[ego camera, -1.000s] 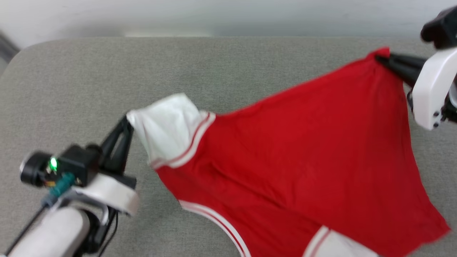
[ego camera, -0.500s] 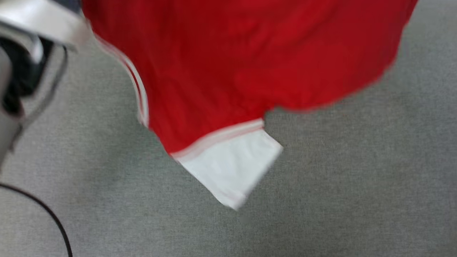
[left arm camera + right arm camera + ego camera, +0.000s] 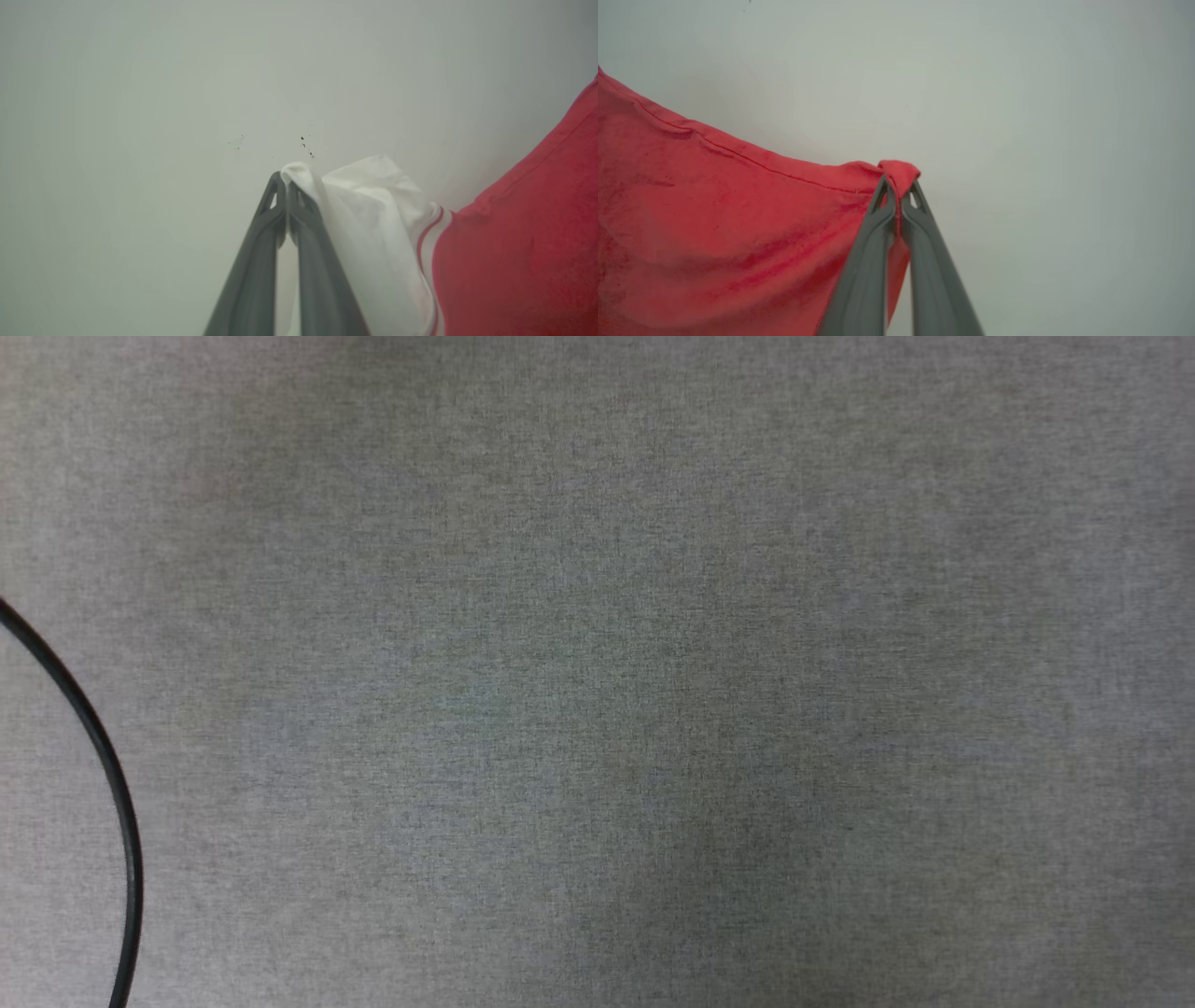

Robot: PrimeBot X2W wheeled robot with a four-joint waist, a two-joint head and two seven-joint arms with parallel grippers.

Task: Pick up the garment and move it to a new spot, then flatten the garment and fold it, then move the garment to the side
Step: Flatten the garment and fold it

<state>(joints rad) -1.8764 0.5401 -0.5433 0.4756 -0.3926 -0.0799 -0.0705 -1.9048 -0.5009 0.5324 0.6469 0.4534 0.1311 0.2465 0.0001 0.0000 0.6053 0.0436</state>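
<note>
A: How much of the garment (image 3: 514,261) shows?
B: Little; it runs off the wrist views' edges, its pinched corners hidden inside the left claw (image 3: 285,182) and right claw (image 3: 899,187).
A: The cable (image 3: 117,784)?
B: Cut off both ends.

Red garment (image 3: 714,224), hanging stretched (white-sleeved)

The garment (image 3: 714,224) is red, its sleeve (image 3: 369,219) white with red stripes.
</note>
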